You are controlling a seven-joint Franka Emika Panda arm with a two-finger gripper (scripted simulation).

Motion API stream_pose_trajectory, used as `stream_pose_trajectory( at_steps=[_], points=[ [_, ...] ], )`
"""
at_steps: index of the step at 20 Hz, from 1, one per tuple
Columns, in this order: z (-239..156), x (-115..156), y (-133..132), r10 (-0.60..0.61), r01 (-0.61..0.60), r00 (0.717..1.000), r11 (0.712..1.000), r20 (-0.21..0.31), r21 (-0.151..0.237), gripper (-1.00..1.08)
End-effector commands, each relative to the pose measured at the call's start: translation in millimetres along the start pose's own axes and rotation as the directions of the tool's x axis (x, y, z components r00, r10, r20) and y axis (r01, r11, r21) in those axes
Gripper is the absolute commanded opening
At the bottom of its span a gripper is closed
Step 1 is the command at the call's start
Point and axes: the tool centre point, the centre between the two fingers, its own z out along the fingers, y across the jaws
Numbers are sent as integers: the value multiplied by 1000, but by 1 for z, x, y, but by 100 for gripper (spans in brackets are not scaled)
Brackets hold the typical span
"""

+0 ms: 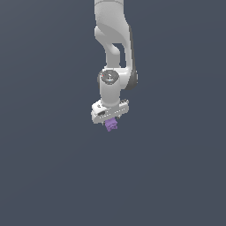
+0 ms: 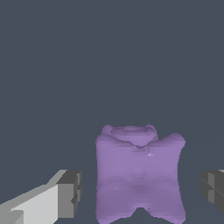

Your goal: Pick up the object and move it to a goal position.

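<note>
Object (image 2: 139,175), a small purple lump, sits between the spread fingers (image 2: 70,193) of the gripper (image 1: 111,119), untouched. Likely light, rigid; pinch its waisted flanks, since bumps invite slipping.

Purple object (image 2: 139,175) between parted fingers (image 2: 70,192)

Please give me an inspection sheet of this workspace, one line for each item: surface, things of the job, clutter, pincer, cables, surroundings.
Surface: plain dark grey-blue, no marks.
Job's things: light-purple lump, bumpy, directly under the pincer in the exterior view.
Clutter: nothing seen.
Pincer: white pincer points down over the lump; in the wrist view its dark fingertips stand either side of the lump with gaps, not touching it, so it is open.
Cables: nothing seen.
Surroundings: only the white arm coming from above; no goal marker seen.
</note>
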Motion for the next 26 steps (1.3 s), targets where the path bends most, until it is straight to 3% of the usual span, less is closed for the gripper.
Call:
stream_pose_trajectory(
  at_steps=[1, 9, 10, 26],
  points=[
    [13, -1, 0, -1, 1, 1000, 1000, 1, 0, 100],
    [32, -1, 0, -3, 3, 1000, 1000, 1, 0, 100],
    [32, -1, 0, -3, 3, 1000, 1000, 1, 0, -100],
    [23, 6, 0, -2, 2, 1000, 1000, 0, -1, -100]
  ],
)
